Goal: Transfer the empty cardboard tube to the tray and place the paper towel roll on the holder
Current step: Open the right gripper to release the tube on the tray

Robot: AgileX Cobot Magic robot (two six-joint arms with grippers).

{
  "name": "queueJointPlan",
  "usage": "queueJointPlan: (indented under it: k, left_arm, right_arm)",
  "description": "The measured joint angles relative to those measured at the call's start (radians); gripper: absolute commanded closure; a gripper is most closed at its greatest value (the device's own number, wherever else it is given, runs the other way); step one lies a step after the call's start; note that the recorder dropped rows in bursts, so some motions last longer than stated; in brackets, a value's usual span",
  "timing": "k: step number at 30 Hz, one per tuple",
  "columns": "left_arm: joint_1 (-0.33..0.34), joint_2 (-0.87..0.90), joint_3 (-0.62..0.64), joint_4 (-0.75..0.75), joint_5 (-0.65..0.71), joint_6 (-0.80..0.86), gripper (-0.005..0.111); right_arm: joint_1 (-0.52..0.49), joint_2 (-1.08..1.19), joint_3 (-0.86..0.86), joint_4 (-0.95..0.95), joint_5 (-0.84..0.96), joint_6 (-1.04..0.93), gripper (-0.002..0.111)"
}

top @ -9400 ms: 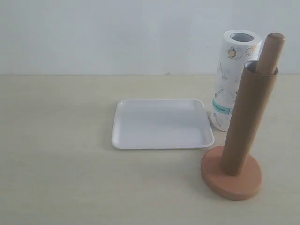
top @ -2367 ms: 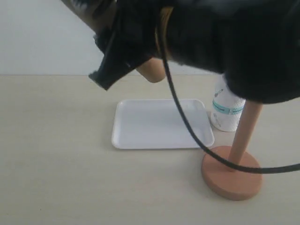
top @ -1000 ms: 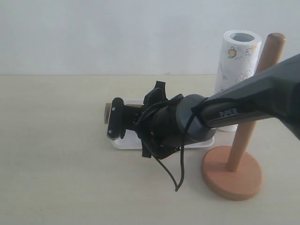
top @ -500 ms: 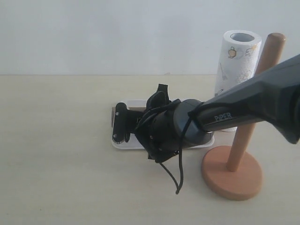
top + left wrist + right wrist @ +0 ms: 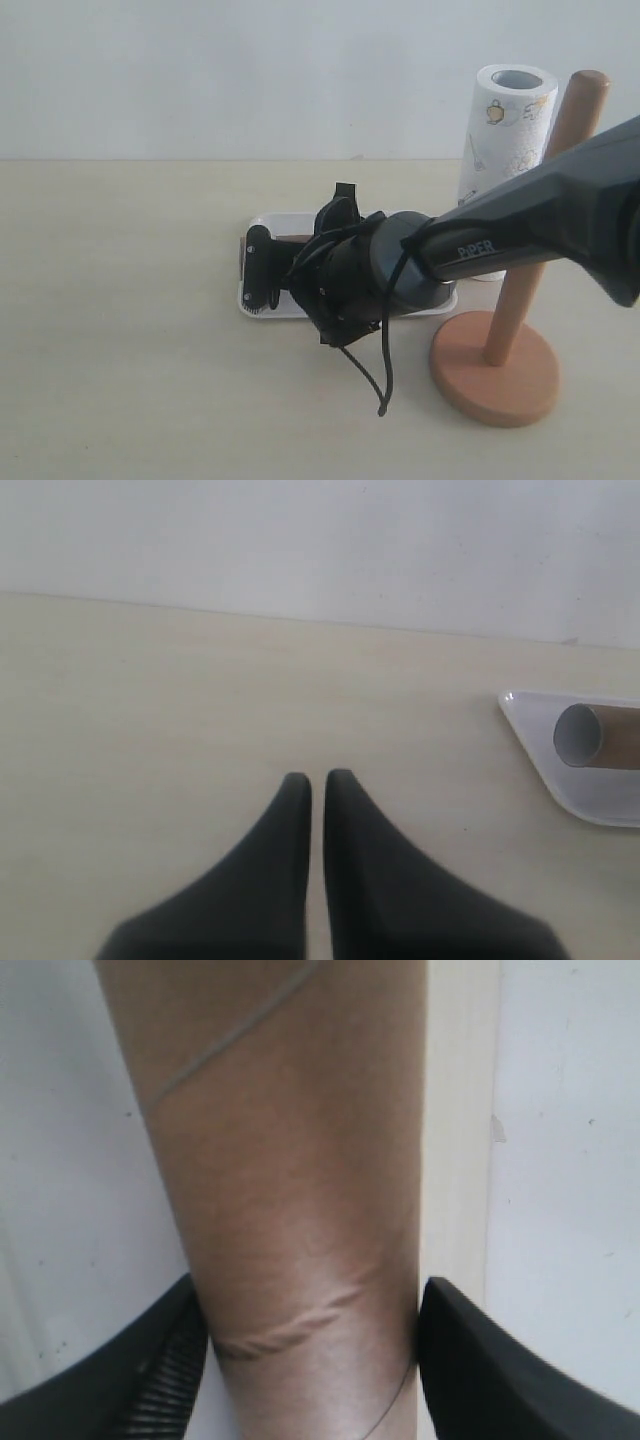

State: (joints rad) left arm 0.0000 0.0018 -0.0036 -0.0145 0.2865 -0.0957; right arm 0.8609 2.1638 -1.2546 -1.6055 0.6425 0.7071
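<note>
The empty cardboard tube (image 5: 300, 1160) lies lengthwise low over the white tray (image 5: 248, 303), and my right gripper (image 5: 312, 1300) is shut on it, a finger pressed to each side. In the exterior view the right gripper (image 5: 262, 272) reaches across to the tray's left end and hides most of the tube. The left wrist view shows the tube's open end (image 5: 580, 735) above the tray corner (image 5: 560, 785). My left gripper (image 5: 316, 777) is shut and empty over bare table. The paper towel roll (image 5: 505, 130) stands upright behind the holder (image 5: 495, 380), whose post is bare.
The right arm's black body (image 5: 520, 240) crosses in front of the holder's post and the roll. A loose black cable (image 5: 375, 375) hangs from the wrist down to the table. A white wall backs the table.
My right gripper has sunk a little lower and drawn slightly right with the tube, bringing it down onto the tray. The roll and the holder have not moved.
</note>
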Motion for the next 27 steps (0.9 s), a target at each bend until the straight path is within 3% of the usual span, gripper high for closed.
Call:
queueJointPlan:
  k: [2,27]
  left_arm:
    - [0.0,0.0,0.0,0.0,0.0,0.0,0.103]
    - [0.0,0.0,0.0,0.0,0.0,0.0,0.103]
  right_arm:
    - [0.0,0.0,0.0,0.0,0.0,0.0,0.035]
    - [0.0,0.0,0.0,0.012,0.068,-0.016,0.035]
